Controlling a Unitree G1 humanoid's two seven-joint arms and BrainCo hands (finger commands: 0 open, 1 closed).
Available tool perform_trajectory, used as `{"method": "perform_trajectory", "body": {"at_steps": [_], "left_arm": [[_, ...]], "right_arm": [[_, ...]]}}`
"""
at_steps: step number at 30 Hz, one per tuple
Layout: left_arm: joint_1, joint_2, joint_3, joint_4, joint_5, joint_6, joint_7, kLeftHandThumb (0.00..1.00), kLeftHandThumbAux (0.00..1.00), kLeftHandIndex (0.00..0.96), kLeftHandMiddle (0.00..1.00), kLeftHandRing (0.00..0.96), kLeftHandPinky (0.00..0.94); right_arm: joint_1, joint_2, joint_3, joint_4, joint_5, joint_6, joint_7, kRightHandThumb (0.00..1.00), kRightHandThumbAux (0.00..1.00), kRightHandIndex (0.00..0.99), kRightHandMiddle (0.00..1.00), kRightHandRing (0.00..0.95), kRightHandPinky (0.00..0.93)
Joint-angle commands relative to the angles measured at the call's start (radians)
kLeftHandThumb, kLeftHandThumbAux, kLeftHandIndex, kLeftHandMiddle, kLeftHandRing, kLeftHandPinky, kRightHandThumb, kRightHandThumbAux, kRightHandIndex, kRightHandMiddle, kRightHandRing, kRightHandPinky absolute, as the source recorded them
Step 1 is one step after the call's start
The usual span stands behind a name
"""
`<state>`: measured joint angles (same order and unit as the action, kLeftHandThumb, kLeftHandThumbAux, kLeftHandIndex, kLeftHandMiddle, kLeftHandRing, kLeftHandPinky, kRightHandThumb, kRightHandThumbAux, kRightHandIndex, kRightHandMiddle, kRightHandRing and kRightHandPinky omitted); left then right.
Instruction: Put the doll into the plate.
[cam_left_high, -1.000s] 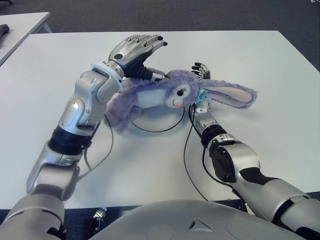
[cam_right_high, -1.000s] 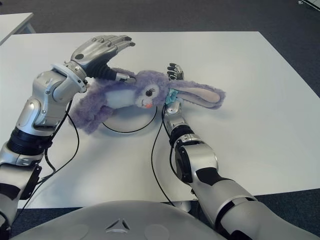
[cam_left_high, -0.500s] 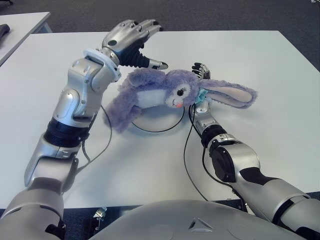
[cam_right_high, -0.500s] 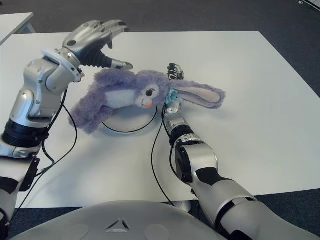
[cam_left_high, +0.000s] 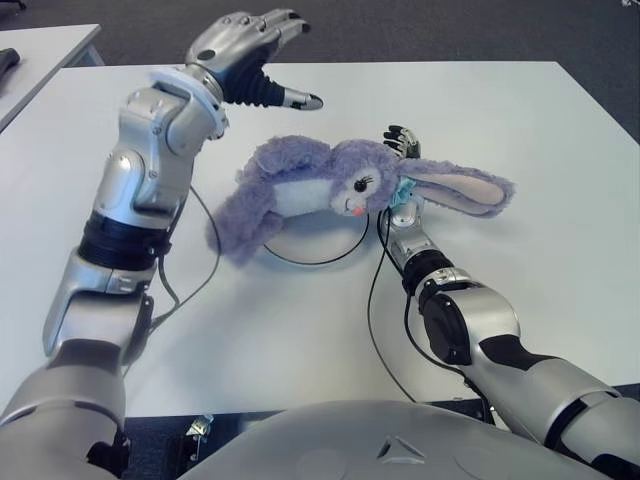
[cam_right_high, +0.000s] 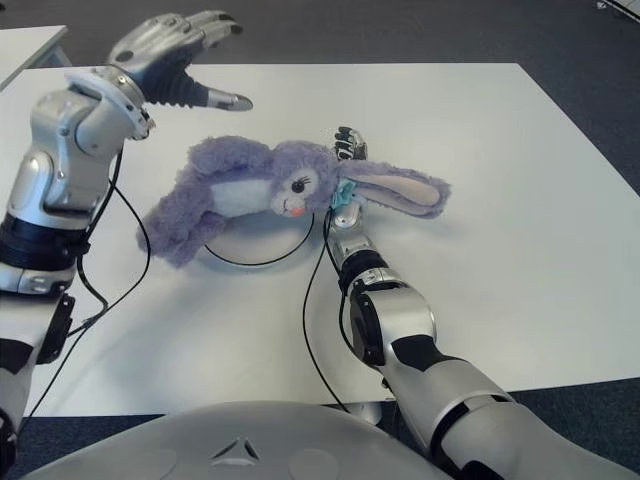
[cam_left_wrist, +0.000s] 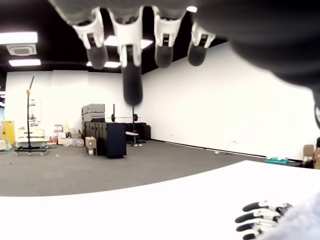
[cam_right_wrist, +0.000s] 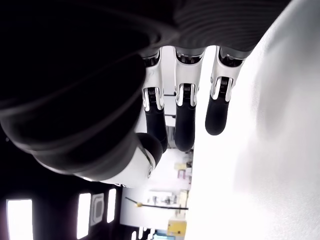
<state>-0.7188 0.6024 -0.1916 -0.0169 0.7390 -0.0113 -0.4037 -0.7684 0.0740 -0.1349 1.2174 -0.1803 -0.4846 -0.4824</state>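
The doll (cam_left_high: 300, 185), a purple plush rabbit with long ears, lies on its side across a white plate (cam_left_high: 322, 243) with a dark rim in the middle of the table. My left hand (cam_left_high: 250, 45) hangs in the air behind and to the left of the doll, clear of it, with its fingers (cam_left_wrist: 132, 45) spread and nothing in them. My right hand (cam_left_high: 400, 142) lies beside the doll's head under one ear; only its dark fingertips show past the fur. Its own wrist view shows straight fingers (cam_right_wrist: 182, 110) holding nothing.
The white table (cam_left_high: 500, 100) has open surface to the right and at the back. Black cables (cam_left_high: 375, 300) loop over it by both forearms. A second white table (cam_left_high: 40, 50) stands at the far left, with dark floor beyond.
My left hand has moved away from the doll and risen up and back to the left. The doll stays on the plate. The right hand has not moved.
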Motion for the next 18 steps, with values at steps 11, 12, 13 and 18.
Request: {"method": "perform_trajectory", "body": {"at_steps": [11,12,13,18], "left_arm": [[-0.087,0.055,0.05,0.191,-0.04,-0.087,0.124,0.0,0.256,0.0,0.1,0.097,0.0],[-0.096,0.064,0.055,0.196,-0.04,-0.088,0.127,0.0,0.256,0.0,0.1,0.093,0.0],[-0.101,0.07,0.058,0.201,-0.041,-0.09,0.129,0.0,0.257,0.0,0.09,0.076,0.0],[-0.123,0.109,0.075,0.233,-0.05,-0.108,0.132,0.0,0.274,0.0,0.047,0.03,0.0]], "right_arm": [[0.232,0.094,-0.013,0.148,0.018,0.118,0.015,0.613,0.903,0.24,0.289,0.267,0.237],[0.233,0.094,-0.014,0.148,0.019,0.116,0.015,0.626,0.901,0.241,0.29,0.269,0.237],[0.233,0.094,-0.014,0.148,0.019,0.114,0.015,0.654,0.9,0.244,0.294,0.277,0.239],[0.232,0.097,-0.018,0.147,0.023,0.109,0.015,0.71,0.893,0.249,0.302,0.284,0.233]]}}
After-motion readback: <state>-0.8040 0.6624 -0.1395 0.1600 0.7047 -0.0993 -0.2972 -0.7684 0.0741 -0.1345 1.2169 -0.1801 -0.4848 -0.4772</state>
